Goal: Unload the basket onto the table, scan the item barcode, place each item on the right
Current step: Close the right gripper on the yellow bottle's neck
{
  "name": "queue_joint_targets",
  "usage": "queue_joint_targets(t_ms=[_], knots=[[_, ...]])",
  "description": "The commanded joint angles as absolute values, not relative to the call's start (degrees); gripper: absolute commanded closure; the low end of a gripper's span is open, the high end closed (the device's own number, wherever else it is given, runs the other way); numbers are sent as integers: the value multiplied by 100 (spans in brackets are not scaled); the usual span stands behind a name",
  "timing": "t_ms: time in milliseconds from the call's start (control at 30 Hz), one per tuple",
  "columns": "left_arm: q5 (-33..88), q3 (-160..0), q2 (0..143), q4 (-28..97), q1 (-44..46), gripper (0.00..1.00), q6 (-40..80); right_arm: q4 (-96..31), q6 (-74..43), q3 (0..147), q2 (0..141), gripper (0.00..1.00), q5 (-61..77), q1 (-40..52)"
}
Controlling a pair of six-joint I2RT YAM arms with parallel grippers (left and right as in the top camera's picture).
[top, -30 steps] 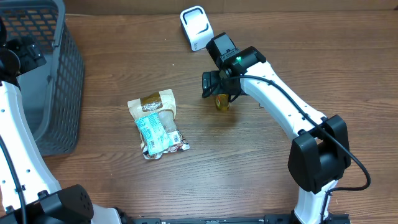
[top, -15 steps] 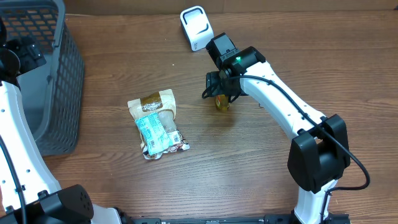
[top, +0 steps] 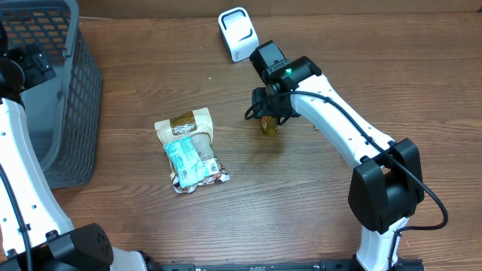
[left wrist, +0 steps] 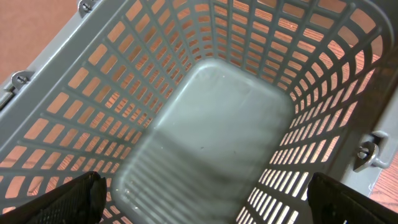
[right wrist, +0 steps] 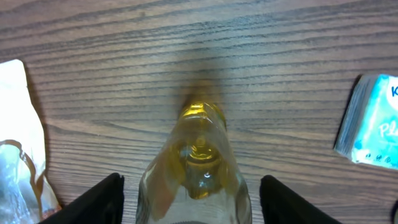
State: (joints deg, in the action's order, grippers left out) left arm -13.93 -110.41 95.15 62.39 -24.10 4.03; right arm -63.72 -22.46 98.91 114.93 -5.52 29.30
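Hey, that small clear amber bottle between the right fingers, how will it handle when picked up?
The small clear amber bottle looks smooth and glossy, so it is probably slippery. Its round body could roll if it slips free. Small and see-through, it is likely light.

Gray basket [left wrist: 217, 112] from above — lattice walls, floor seemingly smooth though blurred; left gripper [left wrist: 217, 202] fingertips far apart.

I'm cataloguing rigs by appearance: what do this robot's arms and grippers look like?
The left arm and right arm are white rounded links with bulky black joints. A thin black cable runs along the right arm, and a green light glows on its black wrist. The left gripper and right gripper each have two blocky black fingers.
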Motion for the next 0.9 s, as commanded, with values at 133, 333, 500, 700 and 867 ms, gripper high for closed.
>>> queue_joint_targets(t_ms=[133,333,500,700,867], knots=[[-1350,-11122,9513,6237,-2392,0,296,-6375,-2250,9859,11548,41,-596,2950],[-1350,-11122,9513,6237,-2392,0,294,-6348,-2250,9859,11548,41,-598,2950],[-1350,-11122,9513,6237,-2392,1,296,-6351,-2252,9859,11548,41,-598,2950],[-1350,-11122,9513,6237,-2392,0,296,-6353,-2250,9859,11548,52,-598,2950],[-1350,-11122,9513,6237,-2394,0,296,-6351,-2250,9859,11548,55,-596,2950]])
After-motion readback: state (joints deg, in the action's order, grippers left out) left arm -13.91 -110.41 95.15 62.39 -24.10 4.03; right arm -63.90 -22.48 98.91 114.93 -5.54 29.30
